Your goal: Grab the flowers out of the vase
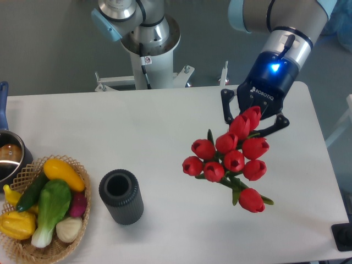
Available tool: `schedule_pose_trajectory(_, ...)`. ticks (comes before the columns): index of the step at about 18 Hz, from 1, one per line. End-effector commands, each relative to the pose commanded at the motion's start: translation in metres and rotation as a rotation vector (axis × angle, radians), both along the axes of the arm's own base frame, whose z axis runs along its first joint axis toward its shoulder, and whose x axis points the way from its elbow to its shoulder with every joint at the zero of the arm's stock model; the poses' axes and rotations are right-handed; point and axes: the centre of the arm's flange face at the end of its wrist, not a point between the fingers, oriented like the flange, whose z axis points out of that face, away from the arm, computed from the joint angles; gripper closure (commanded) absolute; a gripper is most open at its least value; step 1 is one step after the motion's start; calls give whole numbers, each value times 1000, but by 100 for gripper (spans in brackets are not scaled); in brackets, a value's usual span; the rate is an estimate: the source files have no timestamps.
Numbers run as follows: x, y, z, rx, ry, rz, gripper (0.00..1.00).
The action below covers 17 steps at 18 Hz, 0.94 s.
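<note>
One gripper (254, 116) apparently pinching flowers (230, 158), buds hanging at its 7 o'clock | vase (121, 196) well apart | white table (165, 132), grey floor.

Gripper (254, 116) clamped on flowers (231, 158), bunch held clear above white table (165, 126), right of centre. Red buds fan toward lower left; one bud hangs lowest on green stem. Vase (121, 196) upright, mouth unoccupied, well apart to left. Wicker basket (71, 242) of vegetables (52, 201) just beside vase. Metal pot (8, 157) at left edge.
</note>
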Motion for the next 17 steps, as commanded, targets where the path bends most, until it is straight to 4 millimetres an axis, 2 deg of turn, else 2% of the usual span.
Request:
schedule_pose_trajectory(4,-1,-11,-14,-262,144,4,100)
schedule_pose_trajectory(8,5,-10,-23,-369,151,8,100)
schedule_pose_trajectory(9,14,-3,-28,-450,174,8,96)
schedule_pose_trajectory(13,33,-1,-55,-699,185,-19,95)
schedule_pose_trajectory(15,42,6,-59,-782,228,-42,95)
schedule_pose_trajectory(17,43,6,-59,-813,240,-39,95)
